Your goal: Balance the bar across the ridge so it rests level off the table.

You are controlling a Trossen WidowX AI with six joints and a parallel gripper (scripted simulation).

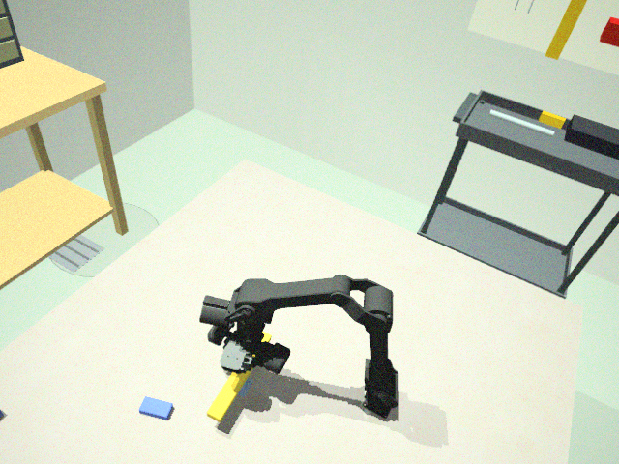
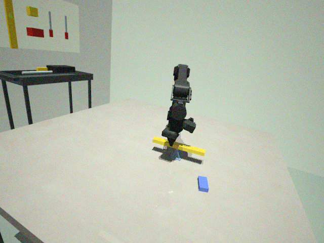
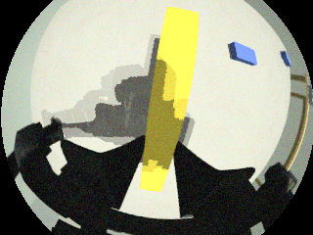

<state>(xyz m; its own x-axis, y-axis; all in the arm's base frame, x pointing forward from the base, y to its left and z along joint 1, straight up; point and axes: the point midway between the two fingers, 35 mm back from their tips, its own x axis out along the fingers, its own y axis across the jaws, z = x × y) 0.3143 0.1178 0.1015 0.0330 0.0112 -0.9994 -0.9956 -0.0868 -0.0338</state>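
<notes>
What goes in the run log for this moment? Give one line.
gripper: shut on long yellow bar | bar: above small blue ridge, off table | flat blue block: apart | release: pending

dark grey arm (image 1: 309,289), chunky rounded joints

In the top view the gripper (image 1: 243,361) covers the middle of the yellow bar (image 1: 225,396), and the blue ridge (image 2: 178,155) is mostly hidden under both. It is not possible to see whether the bar touches the ridge.
</notes>
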